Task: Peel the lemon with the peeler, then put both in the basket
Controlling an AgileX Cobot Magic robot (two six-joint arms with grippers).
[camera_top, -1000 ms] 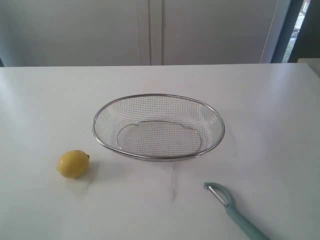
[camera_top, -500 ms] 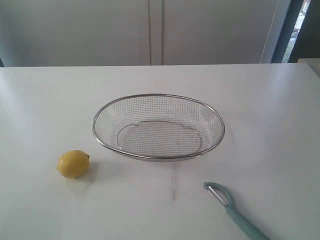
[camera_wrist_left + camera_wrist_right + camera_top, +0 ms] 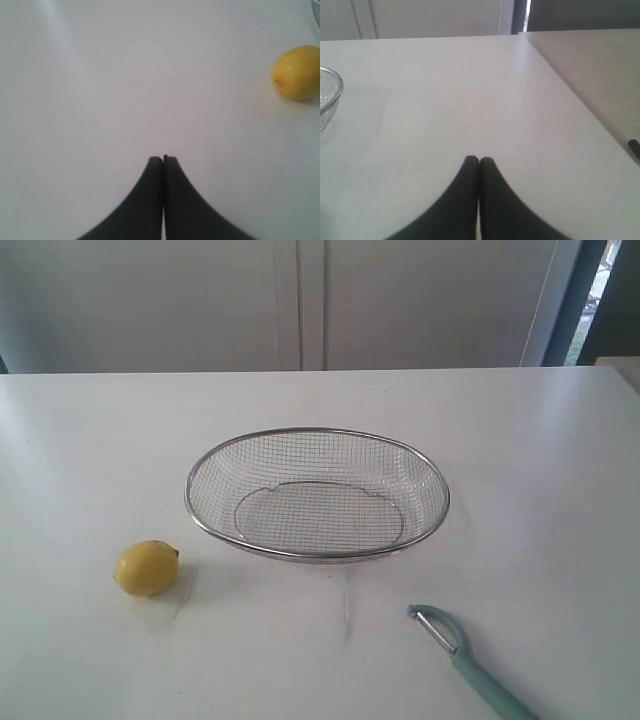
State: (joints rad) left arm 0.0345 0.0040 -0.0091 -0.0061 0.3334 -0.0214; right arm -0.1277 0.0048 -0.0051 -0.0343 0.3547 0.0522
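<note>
Exterior view is showing the lemon [image 3: 146,568] and the peeler [image 3: 468,661] lying either side of the basket [image 3: 318,430], likely one per arm, while the left tool [image 3: 163,159] and the right tool [image 3: 479,159] are hovering closed, empty.

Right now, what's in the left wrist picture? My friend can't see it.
The left tool, black and shut, holds nothing above a white table. A yellow lemon lies on the table, well apart from the tool.
</note>
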